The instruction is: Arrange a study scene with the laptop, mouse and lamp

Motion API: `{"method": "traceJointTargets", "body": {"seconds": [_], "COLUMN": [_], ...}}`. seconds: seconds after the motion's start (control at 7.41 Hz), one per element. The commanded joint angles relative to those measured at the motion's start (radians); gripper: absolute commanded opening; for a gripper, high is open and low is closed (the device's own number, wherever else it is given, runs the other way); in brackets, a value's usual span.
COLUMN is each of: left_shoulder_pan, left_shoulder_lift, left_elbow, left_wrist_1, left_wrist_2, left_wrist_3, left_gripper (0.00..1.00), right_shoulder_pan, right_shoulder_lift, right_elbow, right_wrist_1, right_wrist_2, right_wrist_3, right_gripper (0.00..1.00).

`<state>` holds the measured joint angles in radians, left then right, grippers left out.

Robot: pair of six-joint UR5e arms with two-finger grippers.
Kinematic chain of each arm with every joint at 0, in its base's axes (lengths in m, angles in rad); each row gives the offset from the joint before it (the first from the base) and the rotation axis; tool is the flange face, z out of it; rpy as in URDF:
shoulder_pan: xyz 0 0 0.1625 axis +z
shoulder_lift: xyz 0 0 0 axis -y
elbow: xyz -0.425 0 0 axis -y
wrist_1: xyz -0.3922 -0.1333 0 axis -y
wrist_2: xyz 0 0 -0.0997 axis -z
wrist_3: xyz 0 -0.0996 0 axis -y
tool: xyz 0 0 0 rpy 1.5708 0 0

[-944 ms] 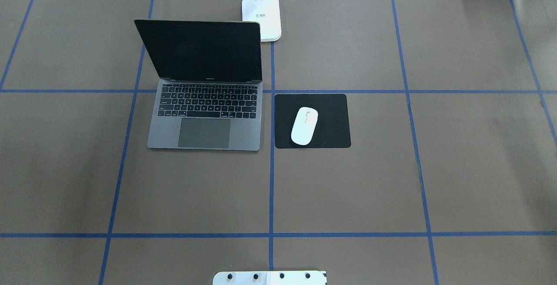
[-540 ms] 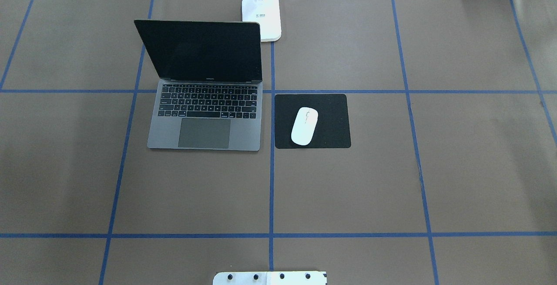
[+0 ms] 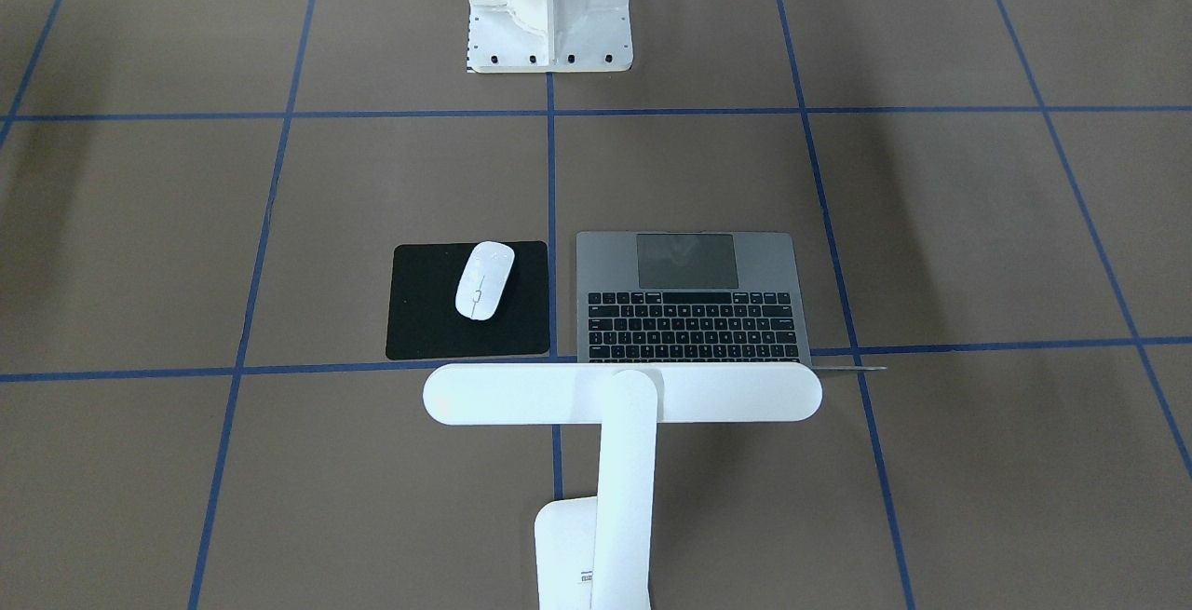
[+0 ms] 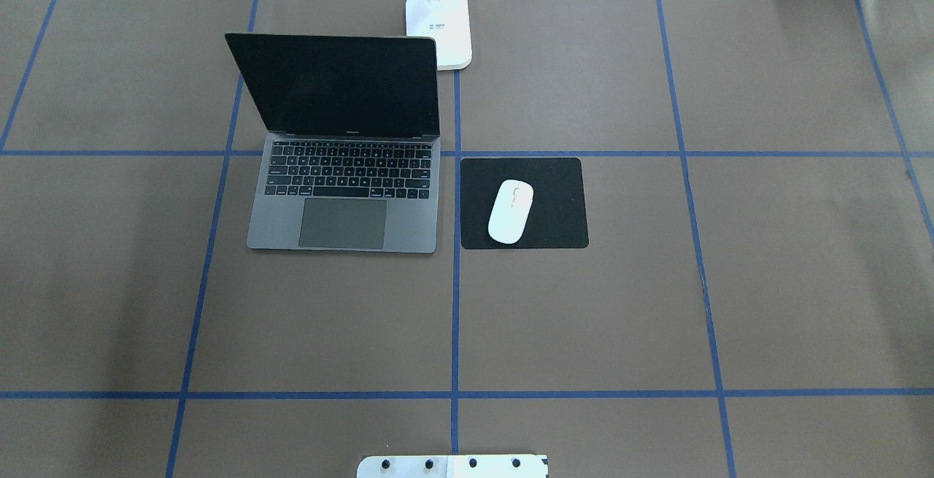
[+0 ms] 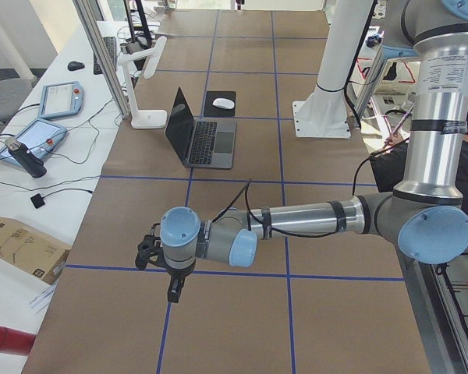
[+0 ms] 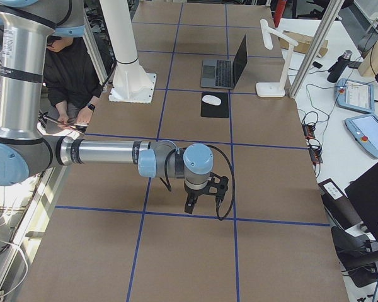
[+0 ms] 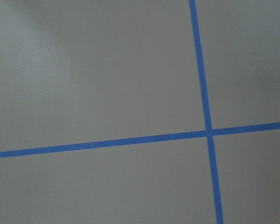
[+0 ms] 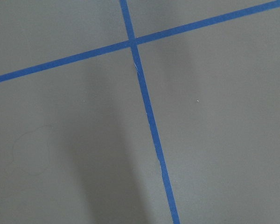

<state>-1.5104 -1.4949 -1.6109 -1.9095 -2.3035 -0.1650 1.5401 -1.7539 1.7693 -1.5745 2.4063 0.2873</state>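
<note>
1. Over bare surface near its two ends, the left claw and right claw point down; I cannot tell their opening or hold.
2. Farther in, the laptop stands open, screen dark.
3. Just beside it, on the robot's right, the mouse lies on a black pad.
4. Behind the laptop's rear corner stands the lamp.

Left pincer and right pincer hang well above the table, pointing down, openness unclear.
</note>
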Motion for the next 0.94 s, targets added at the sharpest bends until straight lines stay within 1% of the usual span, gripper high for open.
{"method": "traceJointTargets", "body": {"seconds": [0.0, 0.13, 0.27, 0.54, 0.67, 0.81], "left_shoulder_pan": [0.022, 0.018, 0.018, 0.018, 0.009, 0.004], "left_shoulder_lift": [0.059, 0.065, 0.083, 0.085, 0.085, 0.085], "left_elbow": [-0.236, -0.266, -0.256, -0.222, -0.193, -0.190], "left_wrist_1": [0.223, 0.283, 0.290, 0.288, 0.279, 0.280], "left_wrist_2": [0.003, 0.003, -0.005, -0.002, -0.002, -0.002], "left_wrist_3": [-0.021, 0.007, 0.084, 0.099, 0.101, 0.099], "left_gripper": [0.99, 0.99, 0.99, 0.99, 0.99, 0.99], "right_shoulder_pan": [0.000, 0.000, 0.000, 0.000, 0.000, 0.000], "right_shoulder_lift": [0.001, 0.001, 0.001, 0.002, 0.005, 0.010], "right_elbow": [-0.002, -0.002, -0.002, -0.005, -0.005, -0.005], "right_wrist_1": [-0.004, -0.004, -0.004, -0.004, -0.004, -0.004], "right_wrist_2": [-0.001, -0.001, -0.001, -0.003, -0.016, -0.041], "right_wrist_3": [0.001, 0.001, 0.001, 0.001, 0.001, 0.001], "right_gripper": [1.00, 1.00, 1.00, 1.00, 1.00, 1.00]}}
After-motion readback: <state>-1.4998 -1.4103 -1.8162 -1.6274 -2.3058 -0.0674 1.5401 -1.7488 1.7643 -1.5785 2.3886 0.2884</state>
